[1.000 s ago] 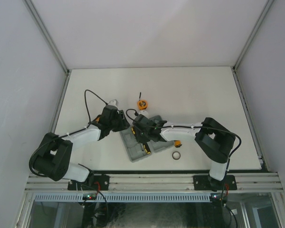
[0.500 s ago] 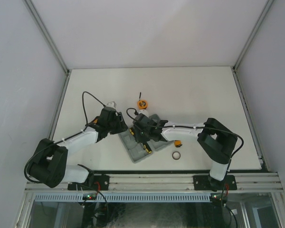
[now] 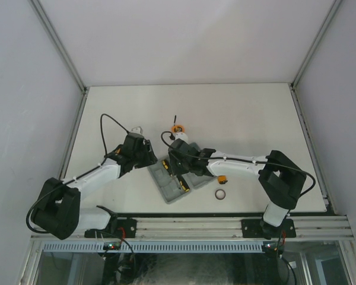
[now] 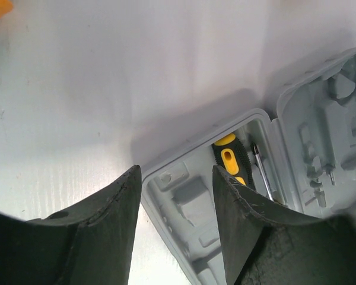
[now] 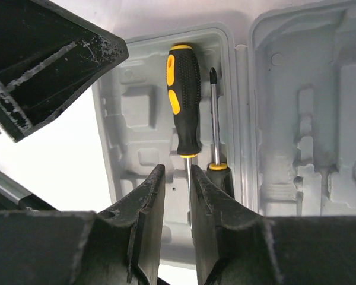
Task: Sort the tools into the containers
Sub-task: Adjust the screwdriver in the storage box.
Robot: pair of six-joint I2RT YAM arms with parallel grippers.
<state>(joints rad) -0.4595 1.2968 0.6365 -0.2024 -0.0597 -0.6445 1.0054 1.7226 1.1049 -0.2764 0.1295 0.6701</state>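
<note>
The grey case lies open near the table's front, both halves showing moulded recesses. Two black-and-yellow screwdrivers lie in its left half: one with its shaft running down between my right gripper's fingers, the other head-to-tail beside it. The right jaws stand slightly apart around that thin shaft without pinching it. My left gripper is open astride the case's far-left corner rim, holding nothing. On the table lie the orange tape measure, the small bit set and the dark ring.
A small pale camera mount sits on the left arm's wrist. The two grippers are close together over the case; the left one's black finger fills the right wrist view's upper left. White walls enclose the table.
My right gripper's jaws have parted a little around the screwdriver's shaft and its arm has stretched out. The left gripper has opened slightly wider and shifted a bit.
</note>
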